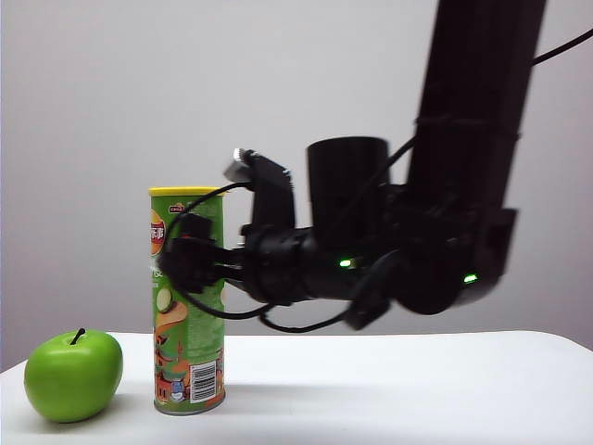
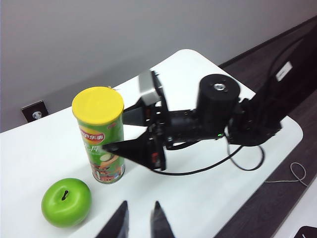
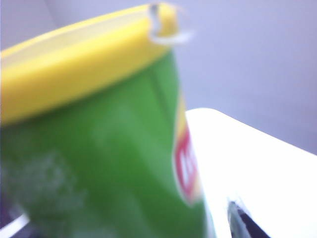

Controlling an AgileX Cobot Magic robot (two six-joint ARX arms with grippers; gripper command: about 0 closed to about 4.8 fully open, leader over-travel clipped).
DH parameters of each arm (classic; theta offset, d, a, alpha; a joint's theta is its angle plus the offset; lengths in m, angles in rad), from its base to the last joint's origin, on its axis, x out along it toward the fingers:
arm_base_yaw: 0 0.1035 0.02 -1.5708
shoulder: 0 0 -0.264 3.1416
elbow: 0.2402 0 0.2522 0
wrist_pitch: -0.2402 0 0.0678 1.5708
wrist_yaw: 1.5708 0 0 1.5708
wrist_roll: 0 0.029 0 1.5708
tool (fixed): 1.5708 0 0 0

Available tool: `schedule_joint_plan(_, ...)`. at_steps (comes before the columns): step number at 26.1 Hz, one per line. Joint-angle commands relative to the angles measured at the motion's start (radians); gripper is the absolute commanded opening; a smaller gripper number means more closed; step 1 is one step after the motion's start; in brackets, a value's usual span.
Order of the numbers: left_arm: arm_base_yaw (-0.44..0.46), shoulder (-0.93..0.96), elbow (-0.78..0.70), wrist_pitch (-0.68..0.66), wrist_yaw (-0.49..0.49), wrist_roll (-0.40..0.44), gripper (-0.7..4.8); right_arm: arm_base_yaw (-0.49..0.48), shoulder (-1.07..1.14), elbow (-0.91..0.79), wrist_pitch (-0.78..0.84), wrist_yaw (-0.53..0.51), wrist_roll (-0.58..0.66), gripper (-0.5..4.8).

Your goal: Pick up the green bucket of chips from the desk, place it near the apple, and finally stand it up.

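Note:
The green bucket of chips (image 1: 188, 306) (image 2: 101, 144) (image 3: 99, 163) stands upright on the white desk (image 1: 417, 389) (image 2: 198, 198), yellow lid up. The green apple (image 1: 73, 375) (image 2: 66, 202) sits close beside it on the left of the exterior view, a small gap between them. My right gripper (image 1: 181, 255) (image 2: 115, 130) (image 3: 126, 225) reaches in level from the right and straddles the can's upper half. It is open: in the right wrist view one finger (image 3: 240, 220) stands clear of the can wall. My left gripper (image 2: 140, 208) hangs nearly closed and empty above the desk, short of the apple.
The right arm (image 1: 417, 260) spans the desk's right half at can height, with a cable loop (image 1: 232, 311) hanging by the can. A grey wall with a socket (image 2: 34, 113) lies behind. The desk's edge (image 2: 277, 148) drops to dark floor with a loose cable (image 2: 297, 173).

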Motion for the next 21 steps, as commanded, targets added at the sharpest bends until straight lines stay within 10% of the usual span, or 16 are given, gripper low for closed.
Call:
schedule_joint_plan(1, 0.0, -0.002, 0.0, 0.016, 0.004, 0.005, 0.62, -0.007, -0.051, -0.066, -0.034, 0.001, 0.004, 4.79)
schedule_joint_plan(10, 0.0, -0.002, 0.0, 0.016, -0.001, 0.026, 0.62, -0.025, -0.391, -0.403, -0.043, -0.124, 0.147, 4.66)
schedule_joint_plan(13, 0.0, -0.002, 0.0, 0.011, -0.051, 0.022, 0.62, -0.066, -0.548, -0.482, -0.045, -0.277, 0.15, -0.3)
schedule_joint_plan(21, 0.002, -0.073, -0.027, 0.21, -0.274, -0.079, 0.82, -0.311, -1.317, -0.599, -0.651, 0.136, -0.137, -0.1)
